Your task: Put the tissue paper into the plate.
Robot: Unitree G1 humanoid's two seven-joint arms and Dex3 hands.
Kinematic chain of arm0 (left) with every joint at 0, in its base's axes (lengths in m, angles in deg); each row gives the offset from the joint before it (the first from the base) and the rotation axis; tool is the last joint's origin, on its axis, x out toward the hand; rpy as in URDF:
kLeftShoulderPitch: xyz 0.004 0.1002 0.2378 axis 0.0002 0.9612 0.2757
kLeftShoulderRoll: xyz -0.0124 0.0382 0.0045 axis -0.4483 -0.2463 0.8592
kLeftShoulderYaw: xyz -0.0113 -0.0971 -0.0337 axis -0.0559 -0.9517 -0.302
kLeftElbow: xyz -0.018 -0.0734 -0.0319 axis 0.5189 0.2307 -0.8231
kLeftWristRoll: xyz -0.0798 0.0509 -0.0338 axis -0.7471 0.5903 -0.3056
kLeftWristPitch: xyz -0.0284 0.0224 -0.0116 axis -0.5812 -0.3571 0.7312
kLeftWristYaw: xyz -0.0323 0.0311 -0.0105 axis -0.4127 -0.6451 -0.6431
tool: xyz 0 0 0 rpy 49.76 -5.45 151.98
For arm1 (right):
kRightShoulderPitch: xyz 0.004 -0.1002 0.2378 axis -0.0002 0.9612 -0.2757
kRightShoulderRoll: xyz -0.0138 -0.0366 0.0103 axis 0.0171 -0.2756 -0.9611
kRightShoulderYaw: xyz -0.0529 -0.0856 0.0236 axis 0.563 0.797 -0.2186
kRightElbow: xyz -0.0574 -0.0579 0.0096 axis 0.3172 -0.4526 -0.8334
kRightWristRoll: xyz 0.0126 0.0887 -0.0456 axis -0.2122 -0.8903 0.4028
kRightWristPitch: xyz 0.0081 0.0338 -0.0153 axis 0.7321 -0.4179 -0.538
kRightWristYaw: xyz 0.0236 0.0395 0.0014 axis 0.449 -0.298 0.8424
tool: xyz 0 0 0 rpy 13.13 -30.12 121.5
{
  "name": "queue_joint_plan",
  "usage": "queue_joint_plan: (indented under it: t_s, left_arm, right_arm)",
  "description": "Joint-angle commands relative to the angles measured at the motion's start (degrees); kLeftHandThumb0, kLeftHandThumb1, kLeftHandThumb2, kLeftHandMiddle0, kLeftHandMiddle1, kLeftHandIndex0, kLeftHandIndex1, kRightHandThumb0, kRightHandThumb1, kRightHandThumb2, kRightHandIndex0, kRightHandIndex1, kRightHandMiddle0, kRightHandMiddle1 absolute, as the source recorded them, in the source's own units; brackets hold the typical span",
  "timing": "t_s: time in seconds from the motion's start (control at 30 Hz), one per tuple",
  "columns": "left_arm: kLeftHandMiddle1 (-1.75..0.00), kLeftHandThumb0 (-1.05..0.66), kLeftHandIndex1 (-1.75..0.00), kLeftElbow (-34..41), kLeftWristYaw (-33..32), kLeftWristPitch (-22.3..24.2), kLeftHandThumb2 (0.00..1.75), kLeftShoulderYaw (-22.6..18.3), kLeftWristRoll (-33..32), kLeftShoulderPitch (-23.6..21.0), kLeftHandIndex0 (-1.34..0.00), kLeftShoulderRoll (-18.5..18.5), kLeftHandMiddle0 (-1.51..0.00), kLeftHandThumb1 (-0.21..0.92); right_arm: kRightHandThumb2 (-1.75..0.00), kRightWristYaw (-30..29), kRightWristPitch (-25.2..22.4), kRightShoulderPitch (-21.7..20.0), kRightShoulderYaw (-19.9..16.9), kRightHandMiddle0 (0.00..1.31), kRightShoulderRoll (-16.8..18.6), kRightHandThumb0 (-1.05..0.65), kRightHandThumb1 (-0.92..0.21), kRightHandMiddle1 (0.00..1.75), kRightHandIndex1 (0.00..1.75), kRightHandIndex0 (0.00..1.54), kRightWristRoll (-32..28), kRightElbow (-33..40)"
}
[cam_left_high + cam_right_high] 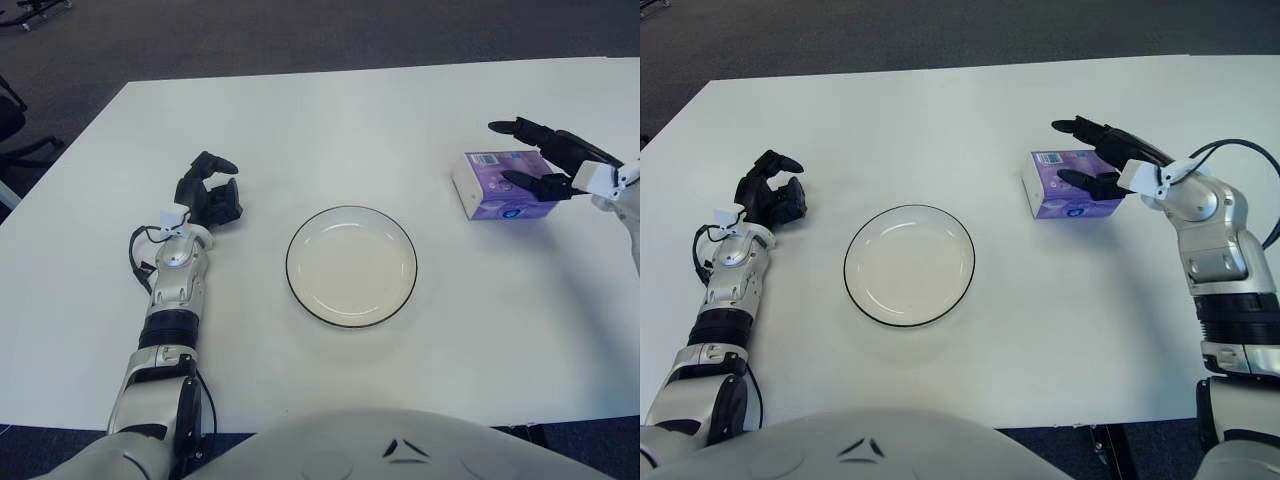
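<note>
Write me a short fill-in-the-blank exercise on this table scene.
1. The round white black-rimmed plate holds ____.
2. The purple tissue box lies to the plate's ____.
3. The robot hand beside the box, fingers spread, is the ____ one.
4. The left robot hand shows on the plate's ____ side.

Missing words: nothing; right; right; left

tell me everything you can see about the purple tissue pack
The tissue pack is a small box-shaped purple packet with a glossy printed wrapper, a white end facing the plate and a pale blue label on top. It lies flat on the white table, to the right of the plate and apart from it. The right hand is over its right side with fingers spread, one above the top, one by the far edge; whether they touch it is unclear. It looks not yet lifted.
</note>
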Motion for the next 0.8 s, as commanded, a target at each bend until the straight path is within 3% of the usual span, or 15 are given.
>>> queue_joint_plan:
  t_s: [0.0, 0.37, 0.77]
  left_arm:
    - [-1.75, -0.45, -1.75, -5.43, 0.39, 0.2, 1.18, 0.6, -0.55, 7.85, -0.53, 4.87, -1.3, 0.43]
    - [-1.75, -0.45, -1.75, -5.0, 0.26, -0.05, 1.2, 0.65, -0.77, 8.12, -0.54, 4.94, -1.3, 0.41]
    - [-1.75, -0.45, -1.75, -4.89, -0.34, -0.99, 1.2, 0.9, 0.08, 8.33, -0.54, 4.81, -1.3, 0.41]
  right_arm:
    - [-0.72, 2.04, 1.23, -1.73, 1.11, 0.0, -1.94, -0.99, -0.92, 0.22, 0.0, 0.0, 1.12, -0.53]
    - [-0.74, 10.67, 0.53, -4.3, 6.11, 0.0, -4.69, -1.01, -0.92, 0.04, 0.0, 0.01, 3.57, -2.09]
    - [-0.9, 11.55, 4.18, -6.25, 9.87, 0.0, -4.21, -1.04, -0.92, 0.0, 0.02, 0.04, 7.51, -6.27]
